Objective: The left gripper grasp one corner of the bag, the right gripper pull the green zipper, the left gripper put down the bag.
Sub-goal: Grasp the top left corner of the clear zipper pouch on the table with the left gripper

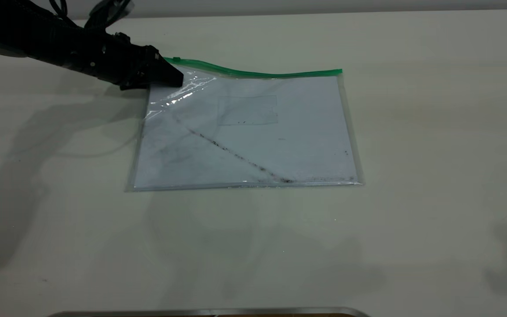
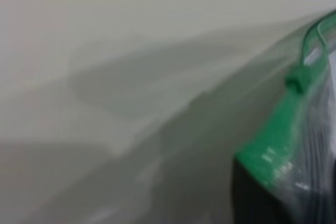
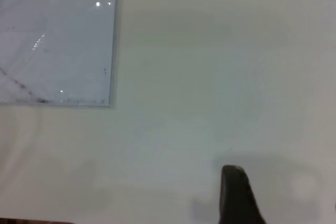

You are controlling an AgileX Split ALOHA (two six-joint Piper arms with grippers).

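Observation:
The bag (image 1: 253,136) lies flat on the table, a clear pouch with a white sheet and a dark diagonal smudge inside. The green zipper (image 1: 253,72) runs along its far edge. My left gripper (image 1: 176,80) is closing on one corner of the bag (image 1: 170,60) at the far left, where the plastic wrinkles and lifts slightly. The left wrist view shows the green zipper (image 2: 273,150) lying over a black jaw, with the small slider (image 2: 299,77) just beyond. My right gripper (image 3: 236,192) is off the bag (image 3: 52,35), over bare table past its near right corner.
The pale table (image 1: 412,176) stretches open to the right and front of the bag. A metal-edged object (image 1: 209,311) shows at the table's front edge. The left arm reaches in from the far left.

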